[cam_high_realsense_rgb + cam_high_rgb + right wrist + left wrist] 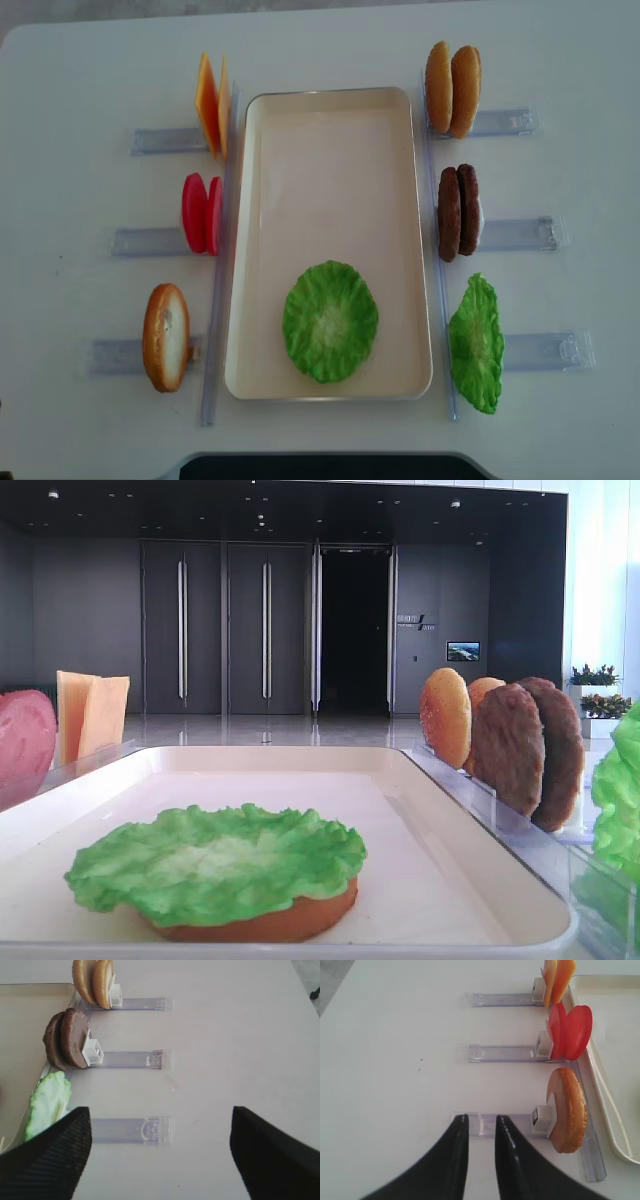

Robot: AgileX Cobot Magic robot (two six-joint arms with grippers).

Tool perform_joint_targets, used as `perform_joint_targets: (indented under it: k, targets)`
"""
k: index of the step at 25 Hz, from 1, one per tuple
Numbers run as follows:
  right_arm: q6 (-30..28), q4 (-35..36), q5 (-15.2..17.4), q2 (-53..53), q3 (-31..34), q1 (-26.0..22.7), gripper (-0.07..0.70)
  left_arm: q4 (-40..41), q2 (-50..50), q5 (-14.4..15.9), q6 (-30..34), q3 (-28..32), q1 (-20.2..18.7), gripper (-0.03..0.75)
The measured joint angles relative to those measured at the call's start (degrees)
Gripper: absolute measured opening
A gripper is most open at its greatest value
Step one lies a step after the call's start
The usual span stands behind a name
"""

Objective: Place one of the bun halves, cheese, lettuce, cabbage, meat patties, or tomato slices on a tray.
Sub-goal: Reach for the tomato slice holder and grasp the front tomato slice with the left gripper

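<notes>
Lying flat inside the large cream-white rectangular plastic tray (330, 150), near its front end, a bright green ruffled lettuce leaf (330, 321) covers a round golden-orange bun half (290, 920); left of the tray, upright in clear plastic racks (135, 241), stand thin pale orange cheese slices (211, 104), flat red tomato slices (201, 213) and another bun half (165, 337); right of the tray stand two more bun halves (452, 88), dark brown round meat patties (458, 211) and a second lettuce leaf (476, 343); the left gripper (479, 1122) hovers in front of the rack left of the tray, jaws nearly together and gripping nothing; the right gripper (160, 1122) hangs right of the tray, jaws spread wide and empty.
</notes>
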Motion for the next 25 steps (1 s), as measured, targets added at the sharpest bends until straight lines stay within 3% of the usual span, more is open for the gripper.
perform_joint_targets:
  k: [25]
  targets:
    - [0.0, 0.0, 0.0, 0.0, 0.0, 0.0, 0.543, 0.0, 0.0, 0.0, 0.0, 0.0, 0.0, 0.140]
